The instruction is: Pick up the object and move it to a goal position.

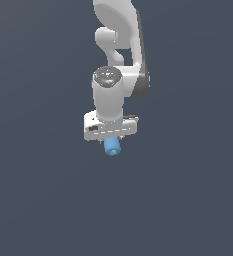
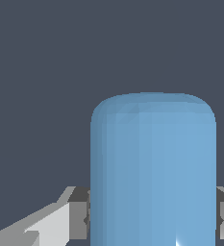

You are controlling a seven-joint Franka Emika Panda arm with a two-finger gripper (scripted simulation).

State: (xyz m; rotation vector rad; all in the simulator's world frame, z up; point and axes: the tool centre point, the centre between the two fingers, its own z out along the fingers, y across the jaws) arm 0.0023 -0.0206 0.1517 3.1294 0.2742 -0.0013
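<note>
The object, a small light-blue cylinder with rounded ends (image 1: 112, 146), sticks out from under the white gripper (image 1: 113, 140) in the middle of the exterior view. In the wrist view the cylinder (image 2: 153, 168) fills much of the picture, standing between the two grey fingers (image 2: 75, 216), which press against its sides. The gripper is shut on the cylinder. The fingertips just show below the hand in the exterior view. No goal mark shows in either view.
The white arm (image 1: 119, 55) rises above the gripper toward the top of the exterior view. A plain dark grey ground (image 1: 38, 190) lies all around.
</note>
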